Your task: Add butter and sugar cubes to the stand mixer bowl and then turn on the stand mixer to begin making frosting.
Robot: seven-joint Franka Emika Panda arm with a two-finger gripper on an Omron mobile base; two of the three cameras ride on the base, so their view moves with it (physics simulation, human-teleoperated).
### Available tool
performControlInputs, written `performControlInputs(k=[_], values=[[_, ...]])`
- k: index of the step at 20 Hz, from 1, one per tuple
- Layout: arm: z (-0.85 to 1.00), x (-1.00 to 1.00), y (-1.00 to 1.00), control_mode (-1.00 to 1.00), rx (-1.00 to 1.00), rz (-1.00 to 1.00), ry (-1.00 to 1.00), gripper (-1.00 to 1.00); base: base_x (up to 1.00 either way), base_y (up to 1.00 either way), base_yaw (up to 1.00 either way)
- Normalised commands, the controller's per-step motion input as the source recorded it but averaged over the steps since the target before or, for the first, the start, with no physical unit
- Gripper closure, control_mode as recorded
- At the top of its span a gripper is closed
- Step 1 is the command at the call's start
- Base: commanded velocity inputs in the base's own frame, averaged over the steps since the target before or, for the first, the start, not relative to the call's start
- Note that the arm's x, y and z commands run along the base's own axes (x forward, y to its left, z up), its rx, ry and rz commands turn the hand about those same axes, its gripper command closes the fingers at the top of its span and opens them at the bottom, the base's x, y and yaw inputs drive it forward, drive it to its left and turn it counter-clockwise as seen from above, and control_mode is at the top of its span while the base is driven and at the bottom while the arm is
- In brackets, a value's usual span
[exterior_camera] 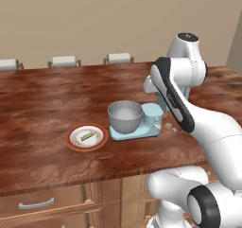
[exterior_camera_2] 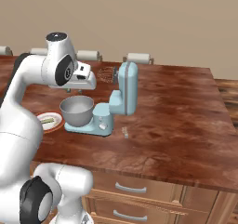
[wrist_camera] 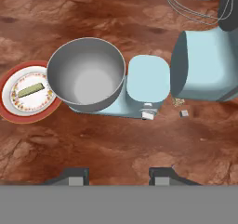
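The grey stand mixer bowl sits empty on the pale-blue stand mixer, whose head is tilted up with the wire whisk raised. The butter, a small yellowish-green stick, lies on a red-rimmed plate left of the bowl. Two tiny sugar cubes rest on the counter beside the mixer's base, near its knob. My gripper hovers above the bowl and the counter, open, with nothing between its fingers.
The mixer stands on a brown wooden counter near its front edge, with drawers below. Four chair backs line the far side. Bare wood stretches left of the plate and right of the mixer.
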Motion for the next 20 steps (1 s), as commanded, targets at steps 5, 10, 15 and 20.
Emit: performControlInputs(k=[5,10,15,20], values=[[0.0,-0.07,-0.15,-1.0,0.04,0.0,-0.02,-1.0,0.0,0.0,0.0],[0.0,-0.04,-0.63,-1.0,0.21,0.0,-0.02,-1.0,0.0,0.0,0.0],[0.0,0.0,-0.74,-1.0,0.24,0.01,0.0,-1.0,0.0,0.0,0.0],[0.0,-0.02,-0.7,-1.0,0.24,0.03,0.0,-1.0,0.0,0.0,0.0]])
